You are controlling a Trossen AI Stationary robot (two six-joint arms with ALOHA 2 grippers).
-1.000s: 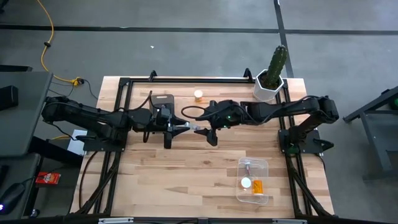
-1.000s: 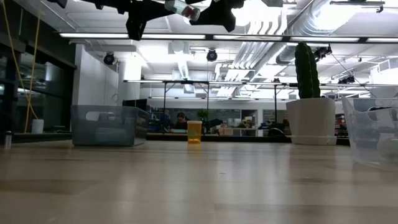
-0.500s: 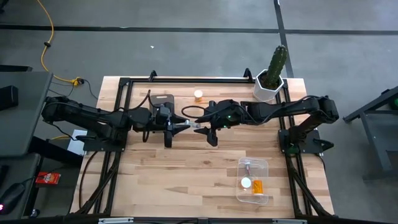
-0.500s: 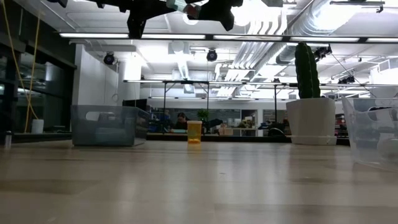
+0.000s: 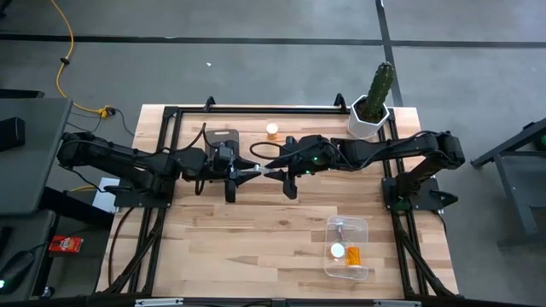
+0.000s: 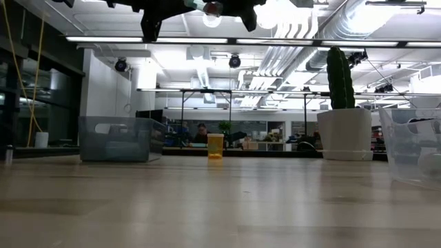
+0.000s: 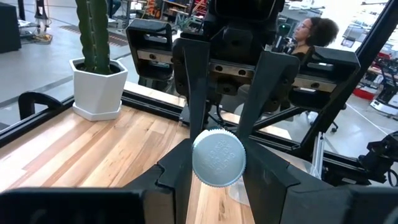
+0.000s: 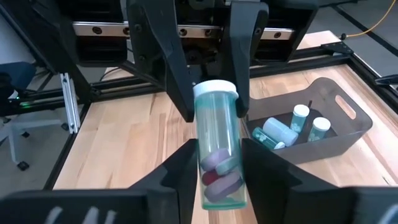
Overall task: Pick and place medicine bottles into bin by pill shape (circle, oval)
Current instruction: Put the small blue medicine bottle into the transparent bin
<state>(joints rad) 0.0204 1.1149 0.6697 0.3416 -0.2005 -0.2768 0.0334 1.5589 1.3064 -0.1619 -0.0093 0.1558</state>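
Note:
A pale teal translucent medicine bottle (image 5: 268, 173) with a white ribbed cap (image 7: 218, 158) is held level high above the table's middle, between both grippers. Its cap end points at my left gripper (image 5: 254, 174). Its base, with purple and red pills (image 8: 221, 177), points at my right gripper (image 5: 281, 173). Both grippers are shut on it, facing each other. In the low view the bottle (image 6: 211, 7) shows at the top edge. An orange bottle (image 5: 272, 130) stands upright on its base on the far part of the table. My left gripper pinches the bottle at its cap end (image 8: 214, 93) between its two fingers (image 8: 169, 74). The fingers come level from the table's left, along the bottle. The bottle lies level, clear of the table. My right gripper has the bottle's body near the base (image 8: 217, 155) between its two fingers (image 8: 186, 165), which lie close against both sides. They come level from the table's right, along the bottle.
A grey bin (image 5: 226, 134) with several white-capped teal bottles (image 8: 292, 127) stands at the far left, under my left arm. A clear bin (image 5: 348, 247) holding bottles sits at the near right. A cactus in a white pot (image 5: 375, 102) stands at the far right corner. A person (image 7: 311, 31) sits beyond the table.
My right gripper has closed on the bottle, staying in place. The bottle has stayed level at the same height.

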